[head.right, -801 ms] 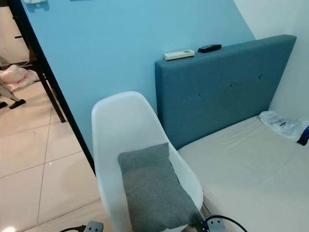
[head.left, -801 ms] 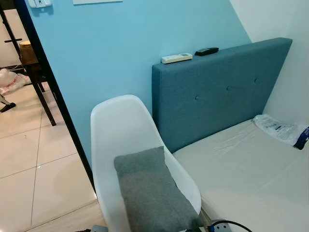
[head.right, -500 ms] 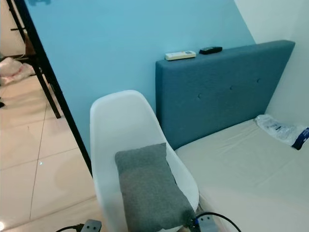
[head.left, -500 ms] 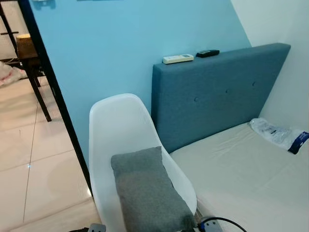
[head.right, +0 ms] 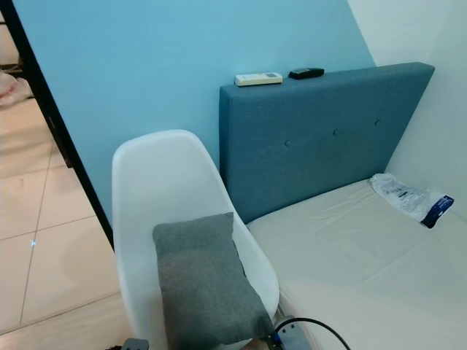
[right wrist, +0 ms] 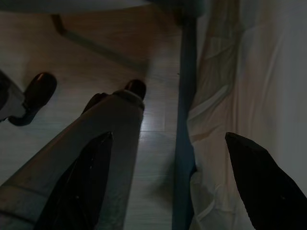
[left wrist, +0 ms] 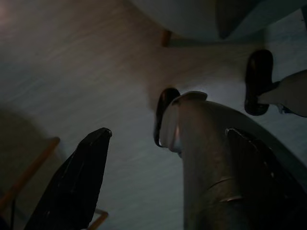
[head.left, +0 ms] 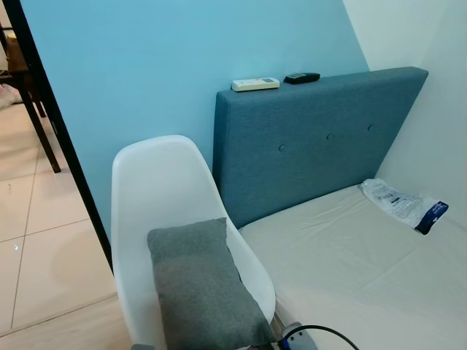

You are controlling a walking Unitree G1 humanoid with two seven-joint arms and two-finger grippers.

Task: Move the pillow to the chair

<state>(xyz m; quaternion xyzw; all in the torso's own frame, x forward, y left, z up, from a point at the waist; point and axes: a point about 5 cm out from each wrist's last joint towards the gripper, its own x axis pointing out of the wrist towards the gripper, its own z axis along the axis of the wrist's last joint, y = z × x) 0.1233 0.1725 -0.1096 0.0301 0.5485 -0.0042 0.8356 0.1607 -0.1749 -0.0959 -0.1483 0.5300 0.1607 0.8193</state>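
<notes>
Open tiled floor (head.left: 36,240) on the left of the white chair (head.left: 157,189), bounded by a black door frame (head.left: 55,131); grey pillow (head.left: 201,284) filling the seat, curved backrest rising behind it; blue headboard (head.left: 314,138) close behind the chair on its right; wide bare mattress (head.left: 357,270) beyond, plastic packet (head.left: 398,204) near the far wall; black cable (head.left: 314,334) on the robot's right gripper.

both head eyes look down at the chair (head.left: 157,189) and bed (head.left: 365,255); wrist cameras face the floor (left wrist: 72,72) beside the robot's legs.
</notes>
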